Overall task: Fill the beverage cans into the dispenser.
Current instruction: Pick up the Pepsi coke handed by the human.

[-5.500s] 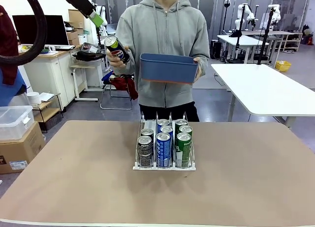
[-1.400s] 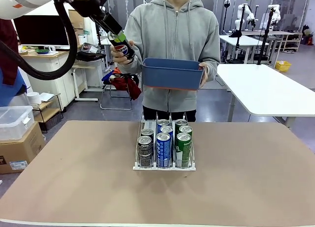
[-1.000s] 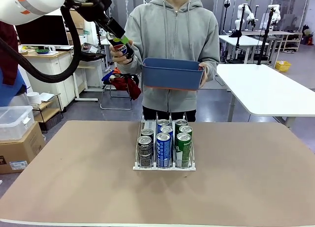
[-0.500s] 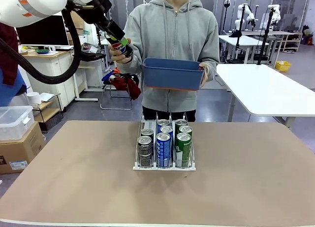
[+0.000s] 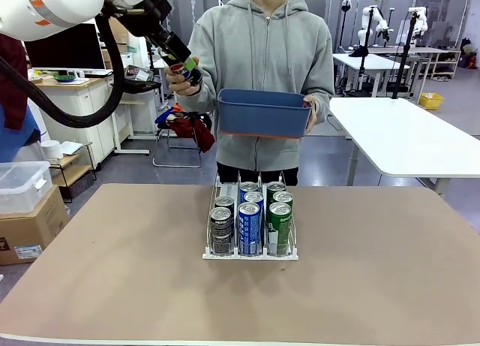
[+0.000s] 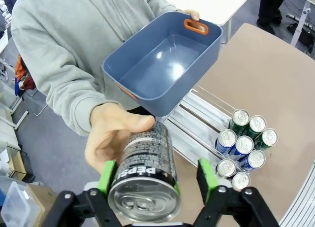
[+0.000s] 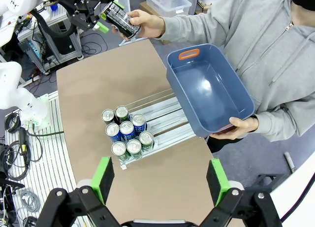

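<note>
1 dark can (image 6: 145, 175) sits between the green pads of the left claw (image 6: 156, 180), silver top toward the wrist camera; the person's hand (image 6: 110, 133) is wrapped round its far end. One pad presses the can wall, while a gap shows at the other, so I cannot tell whether the pinch is firm. Thin aluminium, smooth and rounded: likely slippery and easily dented, heavy if full. Judged best hold: across the mid-body, pads square to the wall, moderate squeeze. Right claw (image 7: 160, 180) hangs spread wide and empty above the surface (image 5: 112, 271). 8 cans stand in the dispenser (image 5: 250, 252): 3 blue, 3 green, 2 dark, leaving room in the dark lane. Person's other hand holds an empty blue bin (image 5: 262, 112).
</note>
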You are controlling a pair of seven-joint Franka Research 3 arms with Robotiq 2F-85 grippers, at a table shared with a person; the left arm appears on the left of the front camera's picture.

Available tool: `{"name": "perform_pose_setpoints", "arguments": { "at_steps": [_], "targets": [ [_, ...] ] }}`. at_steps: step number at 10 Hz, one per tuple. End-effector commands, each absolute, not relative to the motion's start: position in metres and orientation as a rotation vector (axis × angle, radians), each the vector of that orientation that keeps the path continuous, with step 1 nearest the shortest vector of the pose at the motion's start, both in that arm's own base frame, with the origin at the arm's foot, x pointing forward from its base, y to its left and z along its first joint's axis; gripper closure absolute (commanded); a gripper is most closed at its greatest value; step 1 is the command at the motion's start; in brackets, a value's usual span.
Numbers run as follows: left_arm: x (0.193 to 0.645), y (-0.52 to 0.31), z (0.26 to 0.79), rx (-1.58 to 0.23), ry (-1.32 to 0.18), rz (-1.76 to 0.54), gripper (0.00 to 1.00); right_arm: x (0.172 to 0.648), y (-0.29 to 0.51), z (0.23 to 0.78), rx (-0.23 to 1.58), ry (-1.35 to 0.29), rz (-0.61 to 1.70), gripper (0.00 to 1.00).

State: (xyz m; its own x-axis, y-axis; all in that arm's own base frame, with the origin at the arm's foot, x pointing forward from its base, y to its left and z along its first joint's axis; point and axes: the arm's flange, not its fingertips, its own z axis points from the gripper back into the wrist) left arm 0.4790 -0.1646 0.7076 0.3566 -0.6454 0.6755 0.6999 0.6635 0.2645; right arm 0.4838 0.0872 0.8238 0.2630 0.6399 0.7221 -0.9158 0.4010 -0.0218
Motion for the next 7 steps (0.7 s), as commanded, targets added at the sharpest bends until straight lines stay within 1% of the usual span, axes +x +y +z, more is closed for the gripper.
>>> {"name": "perform_pose_setpoints", "arguments": {
  "at_steps": [1, 2, 3, 4, 5, 6, 7],
  "targets": [
    [0.4782, -0.1614, 0.7063, -0.015, -0.851, -0.848, 0.37, 0.4838, 0.0861, 0.8255, 0.449, -0.73, 1.098, 0.0],
    [0.4777, -0.1593, 0.7075, -0.01, -0.85, -0.841, 0.38, 0.4838, 0.0861, 0.8255, 0.449, -0.73, 1.098, 0.0],
    [0.4771, -0.1598, 0.7084, 0.0, -0.857, -0.829, 0.56, 0.4838, 0.0861, 0.8255, 0.449, -0.73, 1.098, 0.0],
    [0.4774, -0.159, 0.7101, 0.022, -0.859, -0.829, 0.58, 0.4838, 0.0861, 0.8255, 0.449, -0.73, 1.098, 0.0],
    [0.4775, -0.1594, 0.7107, 0.044, -0.866, -0.815, 0.76, 0.4838, 0.0861, 0.8255, 0.449, -0.73, 1.098, 0.0],
    [0.4764, -0.1612, 0.7111, 0.025, -0.873, -0.804, 0.77, 0.4838, 0.0861, 0.8255, 0.449, -0.73, 1.098, 0.0],
    [0.4768, -0.16, 0.713, 0.017, -0.878, -0.803, 0.95, 0.4838, 0.0861, 0.8255, 0.449, -0.73, 1.098, 0.0]
  ]
}}
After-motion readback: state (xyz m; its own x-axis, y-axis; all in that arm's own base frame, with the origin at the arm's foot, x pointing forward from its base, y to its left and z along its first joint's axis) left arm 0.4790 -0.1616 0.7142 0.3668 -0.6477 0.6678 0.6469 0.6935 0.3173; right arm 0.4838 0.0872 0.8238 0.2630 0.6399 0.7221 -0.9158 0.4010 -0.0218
